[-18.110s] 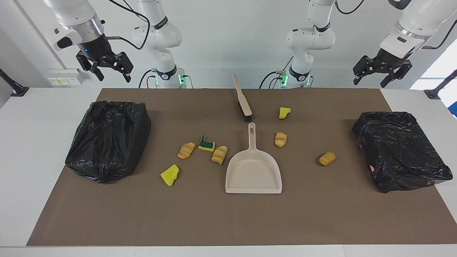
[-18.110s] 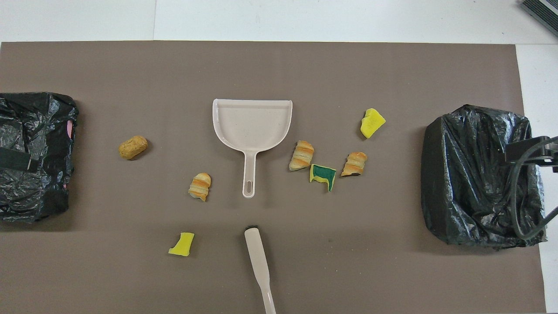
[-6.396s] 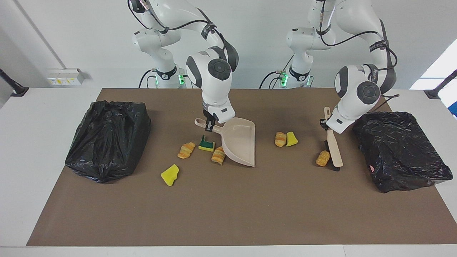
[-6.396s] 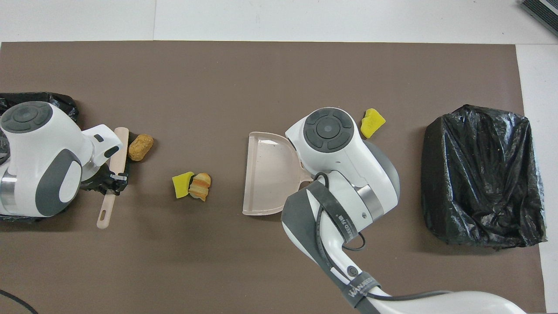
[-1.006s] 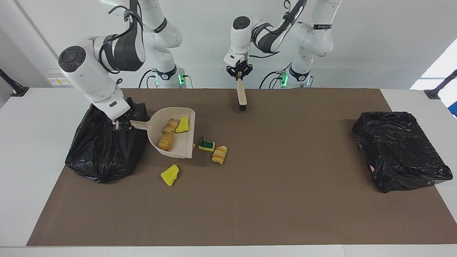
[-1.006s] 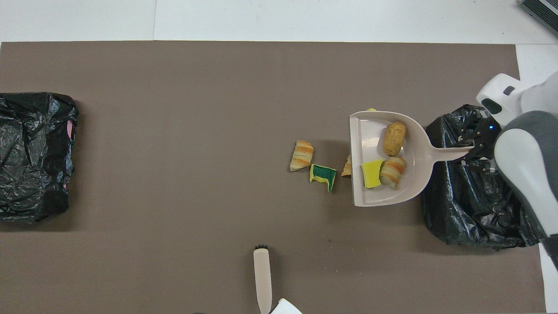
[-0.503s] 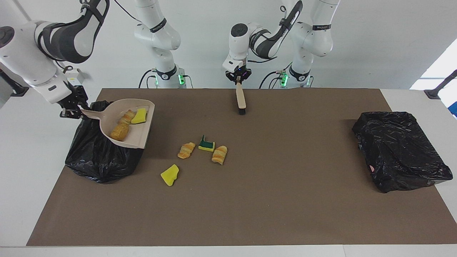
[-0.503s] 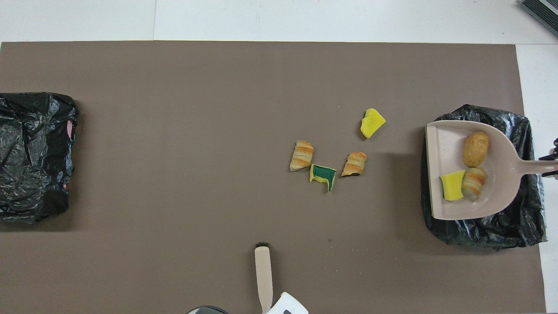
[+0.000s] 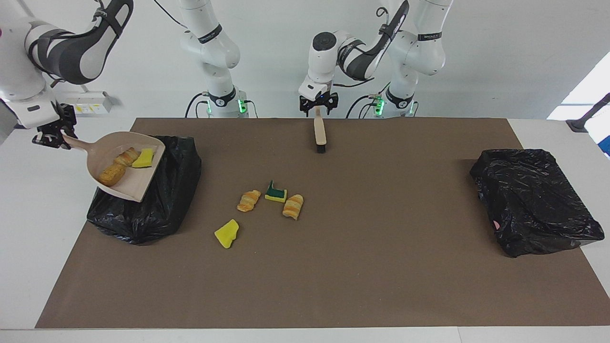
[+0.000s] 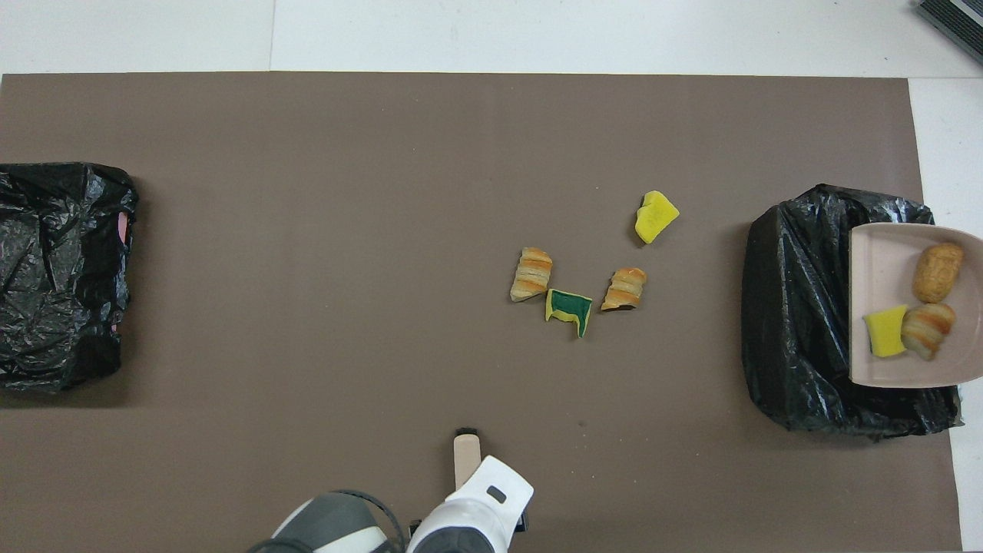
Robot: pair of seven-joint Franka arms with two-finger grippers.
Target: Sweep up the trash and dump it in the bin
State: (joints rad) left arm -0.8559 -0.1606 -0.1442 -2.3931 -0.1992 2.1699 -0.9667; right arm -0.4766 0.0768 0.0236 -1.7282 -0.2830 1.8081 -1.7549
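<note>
Dustpan (image 9: 131,183) has swung out over the bin (image 9: 167,200) at the right arm's end of the counter since half a sec ago, and the left pincer (image 9: 318,107) has let go of the brush (image 9: 320,133).

Facing view: right pincer (image 9: 52,135) is pinching the dustpan's handle tip and holds the pan tilted over the bin's outer edge. Three bits of trash sit in the pan: a bread piece (image 9: 112,175), a croissant (image 9: 126,156) and a yellow sponge (image 9: 144,158). Four more bits lie on the brown mat (image 9: 381,267) approx. mid-counter, nearer the right arm's end: two croissant pieces (image 9: 249,200) (image 9: 292,206) w/ a green-yellow sponge (image 9: 276,193) between them, and a yellow sponge chunk (image 9: 227,233) closer to the counter's front edge. Left pincer is spread just over the brush handle's top; the brush lies flat by the mat's robot-side edge, bristles pointing away from the robots. A second bin (image 9: 533,200) sits at the left arm's end.

Overhead view: dustpan (image 10: 891,253) covers the outer part of the bin (image 10: 799,307), same three bits inside. Brush (image 10: 466,449) tip pokes out from under the left arm's wrist; the pincer itself is hidden there. Right pincer is out of frame.
</note>
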